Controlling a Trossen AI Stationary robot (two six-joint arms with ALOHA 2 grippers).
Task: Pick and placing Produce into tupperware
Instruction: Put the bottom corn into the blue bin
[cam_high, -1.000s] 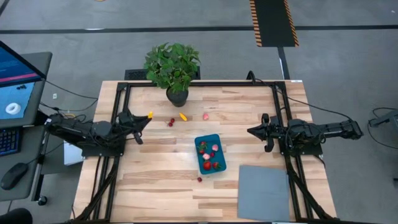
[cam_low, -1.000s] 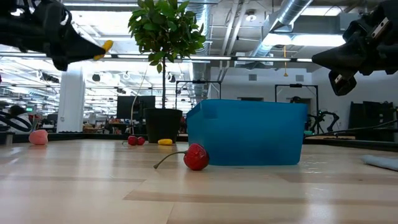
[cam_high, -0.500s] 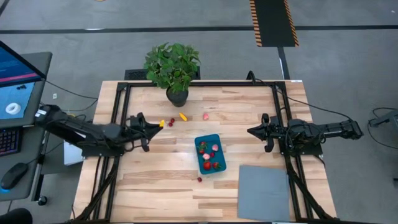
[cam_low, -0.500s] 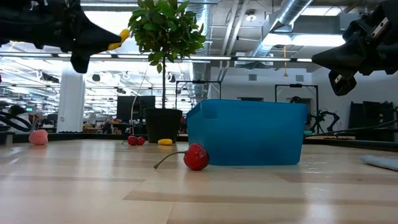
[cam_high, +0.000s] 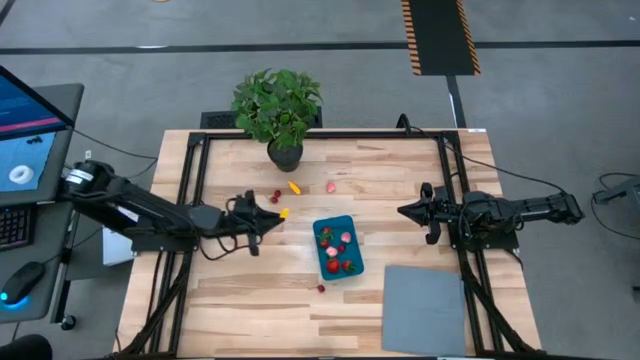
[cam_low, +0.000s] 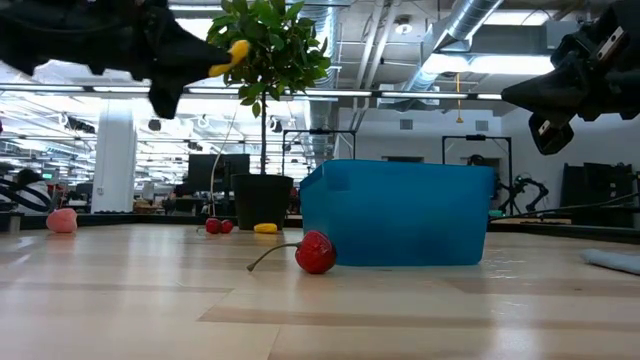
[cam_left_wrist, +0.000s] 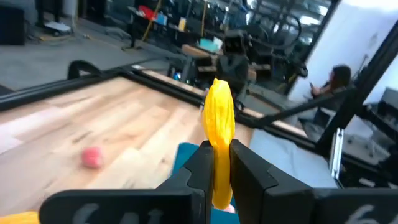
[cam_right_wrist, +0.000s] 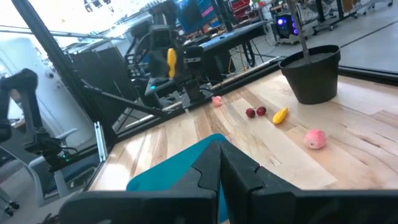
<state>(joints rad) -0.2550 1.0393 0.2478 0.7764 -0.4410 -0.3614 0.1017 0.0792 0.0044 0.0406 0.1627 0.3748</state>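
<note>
The left gripper (cam_high: 279, 214) is closed on 1 yellow piece of produce (cam_left_wrist: 218, 127) and holds it above the table, just left of the blue tub (cam_high: 337, 247). The tub lies ahead and slightly toward the table's front, its long side running front to back. This arm is the nearer one; the right gripper (cam_high: 404, 211) waits shut and empty, well to the tub's right. Loose on the table (cam_high: 400, 170) sit 5 things: a cherry pair (cam_high: 275, 197), a yellow piece (cam_high: 294, 186), two pink pieces (cam_high: 331, 186) and a cherry (cam_high: 321, 288) (touching-close to the tub's front). The tub already holds several red and pink pieces, roughly 6.
</note>
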